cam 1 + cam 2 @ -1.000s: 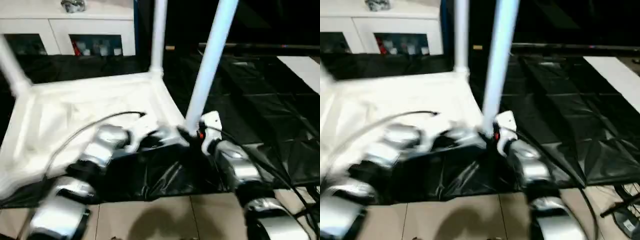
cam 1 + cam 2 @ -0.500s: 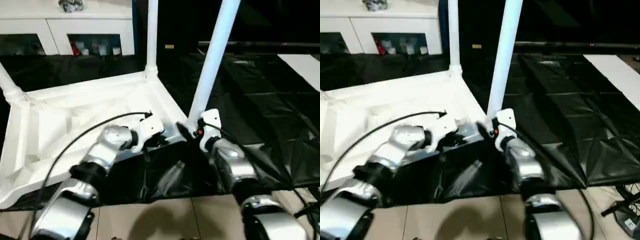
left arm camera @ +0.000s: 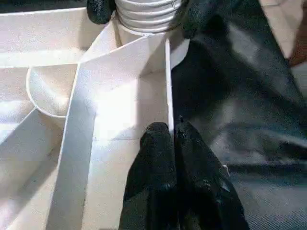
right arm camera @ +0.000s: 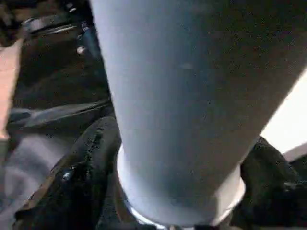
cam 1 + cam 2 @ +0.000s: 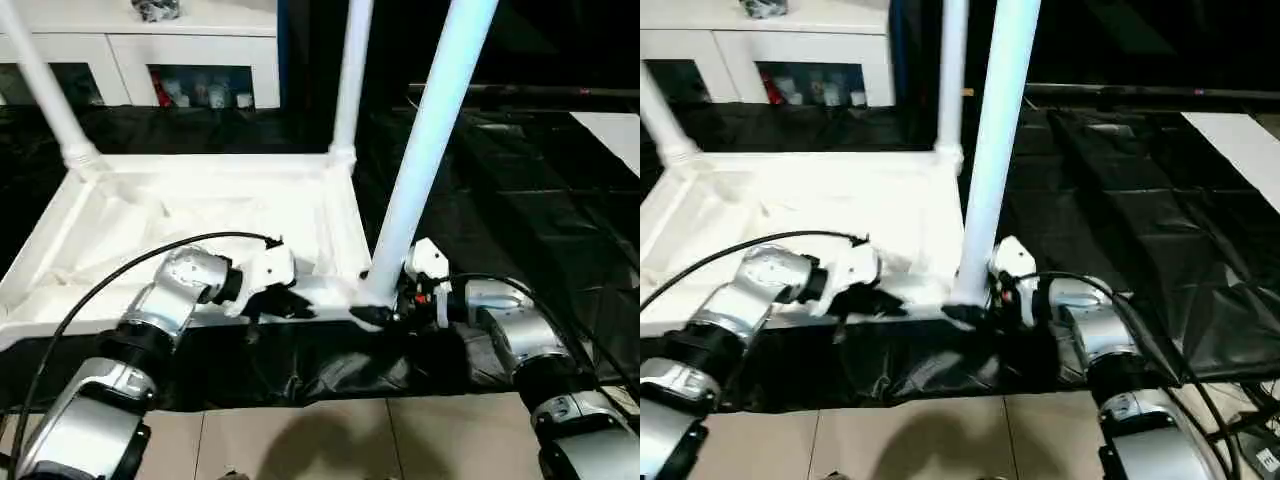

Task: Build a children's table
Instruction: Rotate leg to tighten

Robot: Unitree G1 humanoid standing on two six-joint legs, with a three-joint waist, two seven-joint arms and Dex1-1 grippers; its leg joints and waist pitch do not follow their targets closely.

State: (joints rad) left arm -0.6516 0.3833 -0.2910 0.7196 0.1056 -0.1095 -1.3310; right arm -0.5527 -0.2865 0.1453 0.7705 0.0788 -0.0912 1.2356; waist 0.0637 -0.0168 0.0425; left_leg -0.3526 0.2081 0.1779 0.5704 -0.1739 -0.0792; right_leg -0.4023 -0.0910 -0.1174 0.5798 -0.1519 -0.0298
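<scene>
Tabletop [image 5: 190,215] upside down at centre left of the frame on the black cloth [image 5: 520,200], sockets up for legs. Right gripper [image 5: 385,310] at lower centre, jaws spread around the base of the near leg [image 5: 425,150], likely seating it. Left gripper [image 3: 170,136] closed tight, bearing on the near rim, probably steadying it.

Both forearms are silver metal segments split by black joint rings, each ending in a white plastic wrist housing; the right one carries a small red mark. A thin black cable loops along each arm to the wrist. The left gripper [image 3: 169,139] and right gripper [image 5: 385,310] have glossy black rubbery fingers [image 3: 156,158].
</scene>
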